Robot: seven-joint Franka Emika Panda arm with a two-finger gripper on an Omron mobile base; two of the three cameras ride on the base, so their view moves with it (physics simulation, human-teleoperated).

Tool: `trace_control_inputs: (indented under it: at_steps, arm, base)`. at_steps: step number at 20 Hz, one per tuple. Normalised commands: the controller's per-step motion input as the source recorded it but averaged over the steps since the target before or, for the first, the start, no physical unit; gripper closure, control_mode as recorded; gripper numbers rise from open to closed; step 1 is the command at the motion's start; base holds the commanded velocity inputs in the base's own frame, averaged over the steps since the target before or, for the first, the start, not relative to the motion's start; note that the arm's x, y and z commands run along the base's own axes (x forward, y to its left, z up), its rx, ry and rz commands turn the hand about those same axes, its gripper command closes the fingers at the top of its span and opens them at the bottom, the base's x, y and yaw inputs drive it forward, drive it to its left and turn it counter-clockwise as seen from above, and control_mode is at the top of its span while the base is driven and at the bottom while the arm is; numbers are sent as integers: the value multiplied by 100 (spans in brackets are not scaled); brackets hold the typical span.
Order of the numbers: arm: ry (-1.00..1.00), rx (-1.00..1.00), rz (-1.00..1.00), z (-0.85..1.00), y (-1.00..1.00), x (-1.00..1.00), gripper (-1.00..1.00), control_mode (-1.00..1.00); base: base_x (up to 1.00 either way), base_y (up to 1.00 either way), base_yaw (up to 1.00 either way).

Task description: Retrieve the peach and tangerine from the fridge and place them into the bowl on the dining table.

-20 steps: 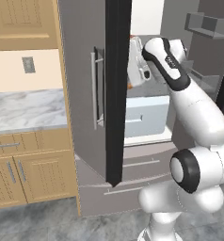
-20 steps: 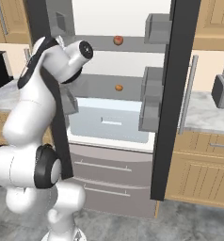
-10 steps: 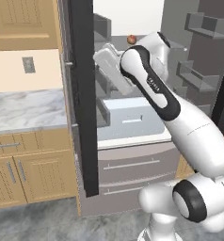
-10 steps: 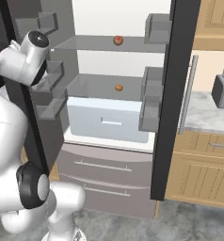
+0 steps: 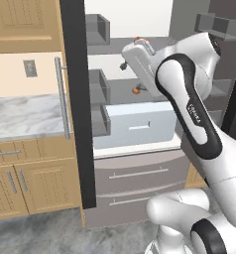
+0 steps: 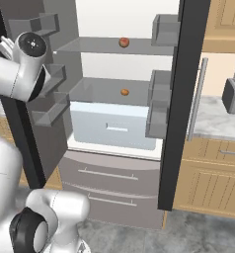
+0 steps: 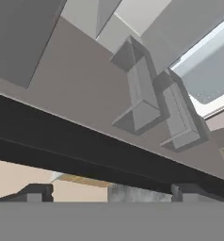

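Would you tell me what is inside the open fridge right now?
The fridge holds the peach on its upper shelf, the tangerine on the shelf below, and a pale blue drawer whose contents are hidden.

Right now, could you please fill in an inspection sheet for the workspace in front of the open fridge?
Surface: grey shelves inside the fridge, both doors swung open; pale blue drawer shut below them.
Job's things: peach on the upper shelf; tangerine on the shelf below; both untouched.
Clutter: toaster on the marble counter to the right.
Hand: hand open, holding nothing, facing the inside of a fridge door with its grey door bins.
Cables: nothing seen.
Surroundings: wooden cabinets on both sides, grey floor.
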Motion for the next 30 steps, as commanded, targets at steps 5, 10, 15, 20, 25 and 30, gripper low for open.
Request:
trace_control_inputs:
  at_steps: [5, 10, 15, 20, 25, 30]
  arm:
    - [-10, -1, -4, 28, -57, -37, -100, -100]
    - [-14, -21, -3, 0, -52, -43, -100, -100]
    - [-13, -27, -6, 0, -47, -32, -100, -100]
    - [-6, -21, -9, 0, -33, -29, -100, -100]
    - [0, -7, -7, 0, -42, -27, -100, -100]
    - [-9, -18, -11, -6, -30, -27, -100, -100]
  base:
    - [0, 0, 0]
    - [0, 0, 0]
    - [0, 0, 0]
    - [0, 0, 0]
    - [0, 0, 0]
    - [0, 0, 0]
